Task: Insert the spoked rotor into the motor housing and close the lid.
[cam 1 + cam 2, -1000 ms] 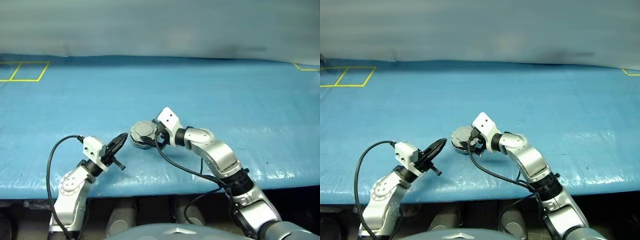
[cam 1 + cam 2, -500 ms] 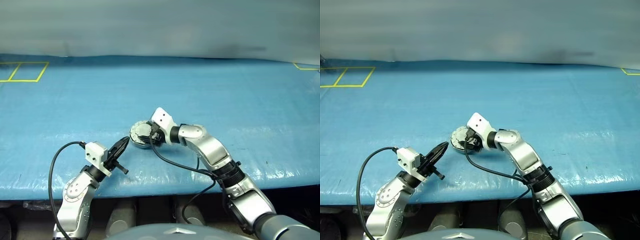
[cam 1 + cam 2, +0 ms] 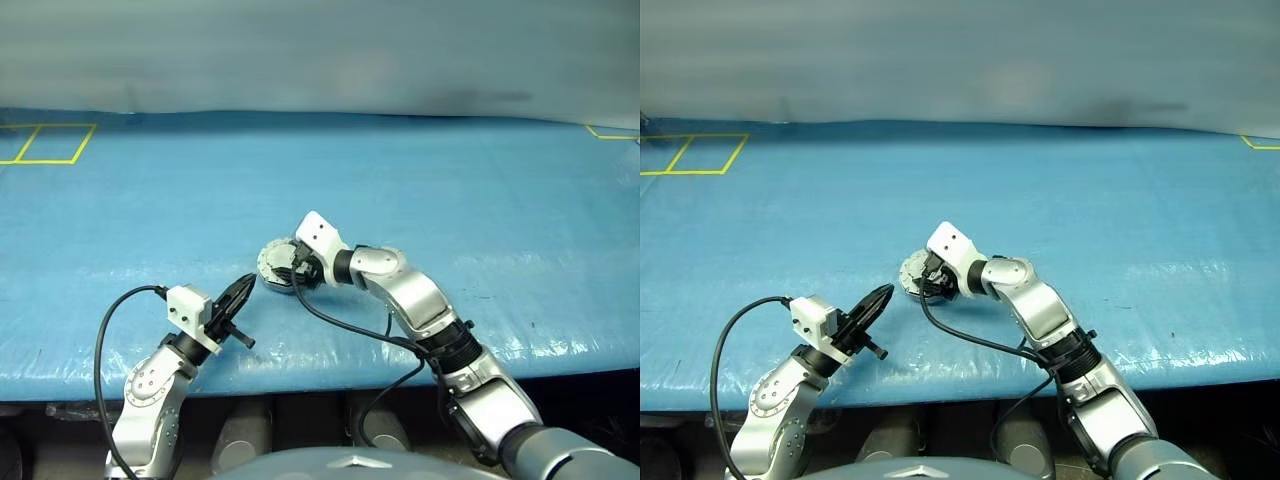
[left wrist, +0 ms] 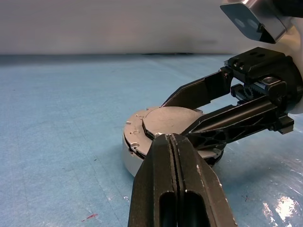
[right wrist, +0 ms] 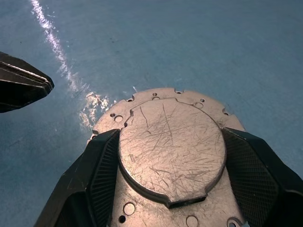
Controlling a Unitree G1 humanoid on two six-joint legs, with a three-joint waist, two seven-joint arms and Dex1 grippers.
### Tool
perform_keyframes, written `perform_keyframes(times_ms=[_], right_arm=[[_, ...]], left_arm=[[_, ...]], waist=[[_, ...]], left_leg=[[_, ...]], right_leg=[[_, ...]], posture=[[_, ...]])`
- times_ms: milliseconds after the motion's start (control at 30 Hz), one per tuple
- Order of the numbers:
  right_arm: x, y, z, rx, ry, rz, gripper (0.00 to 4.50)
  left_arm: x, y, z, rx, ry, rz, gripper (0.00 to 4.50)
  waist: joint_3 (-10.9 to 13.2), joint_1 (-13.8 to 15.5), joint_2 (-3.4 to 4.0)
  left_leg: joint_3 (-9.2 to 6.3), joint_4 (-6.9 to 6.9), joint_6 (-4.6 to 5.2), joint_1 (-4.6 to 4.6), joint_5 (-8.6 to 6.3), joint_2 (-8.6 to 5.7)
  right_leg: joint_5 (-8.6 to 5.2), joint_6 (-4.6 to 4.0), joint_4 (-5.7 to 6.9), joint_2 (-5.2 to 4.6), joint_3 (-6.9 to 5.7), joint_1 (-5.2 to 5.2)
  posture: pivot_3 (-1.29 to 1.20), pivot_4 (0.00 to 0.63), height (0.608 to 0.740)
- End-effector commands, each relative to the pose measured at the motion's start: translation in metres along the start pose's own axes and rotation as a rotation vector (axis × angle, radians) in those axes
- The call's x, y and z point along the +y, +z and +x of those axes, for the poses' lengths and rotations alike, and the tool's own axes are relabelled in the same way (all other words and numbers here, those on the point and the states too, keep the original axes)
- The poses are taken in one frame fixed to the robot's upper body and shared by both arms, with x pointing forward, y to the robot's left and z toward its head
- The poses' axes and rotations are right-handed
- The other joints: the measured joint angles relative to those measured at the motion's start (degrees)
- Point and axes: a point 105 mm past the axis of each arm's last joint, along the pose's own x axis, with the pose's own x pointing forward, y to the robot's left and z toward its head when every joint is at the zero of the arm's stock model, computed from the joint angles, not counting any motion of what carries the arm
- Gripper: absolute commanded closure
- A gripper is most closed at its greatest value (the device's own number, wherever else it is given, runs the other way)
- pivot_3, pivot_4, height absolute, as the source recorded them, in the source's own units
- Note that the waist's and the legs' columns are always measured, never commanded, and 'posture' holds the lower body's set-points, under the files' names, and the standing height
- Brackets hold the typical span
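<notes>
From the head cameras, the lid (image 3: 277,262) sits on the motor housing (image 3: 268,277) near the front middle of the blue worktop (image 3: 480,210). The right gripper (image 3: 291,268) reaches in from the right and is right over it, so that arm is clearly nearer. The left gripper (image 3: 241,293) hangs just short of it on the near-left, tip aimed at the stack.

Left wrist view: its own fingers (image 4: 163,189) are pressed together, empty, pointing straight at the housing's side.

Right wrist view: the right fingers (image 5: 97,175) straddle the lid's raised round centre, one per side, looks like they're touching its edge. The lid is round, so no long axis to line up. The spoked rotor is presumably underneath, can't tell.
</notes>
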Motion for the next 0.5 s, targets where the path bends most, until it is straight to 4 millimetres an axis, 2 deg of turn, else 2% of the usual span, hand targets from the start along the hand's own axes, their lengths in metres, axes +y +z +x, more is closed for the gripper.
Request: perform_keyframes(times_ms=[33,200,300,500], right_arm=[[0.002,0.023,-0.003,-0.076,-0.010,-0.051,1.47],[0.002,0.011,0.000,-0.062,-0.033,0.007,1.47],[0.005,0.013,0.001,-0.104,-0.024,0.089,1.47],[0.004,0.006,0.002,-0.097,-0.035,0.120,1.47]], left_arm=[[0.000,0.008,0.000,-0.032,0.001,0.014,4.50],[0.000,0.008,0.000,-0.028,0.002,0.012,4.50],[0.000,0.007,-0.001,-0.024,0.003,0.011,4.50],[-0.001,0.008,0.001,-0.022,-0.005,0.009,4.50]], waist=[[0.0,0.0,0.00],[0.0,0.0,0.00],[0.0,-0.1,0.00],[0.0,-0.1,0.00]], left_leg=[[0.00,-0.02,0.00,-0.01,0.00,0.00],[0.00,-0.06,0.00,-0.01,0.00,0.00],[0.00,-0.11,0.00,0.01,0.00,0.00],[0.00,-0.12,0.00,0.01,0.00,0.00]], right_leg=[[0.00,0.00,0.00,0.00,0.00,-0.02],[-0.01,-0.01,-0.02,0.00,0.00,-0.02],[-0.02,-0.03,-0.03,0.00,0.00,-0.02],[-0.02,-0.03,-0.03,0.00,-0.01,-0.03]], posture=[[0.00,0.150,0.740],[0.00,0.150,0.740],[0.00,0.150,0.740],[0.00,0.150,0.740]])
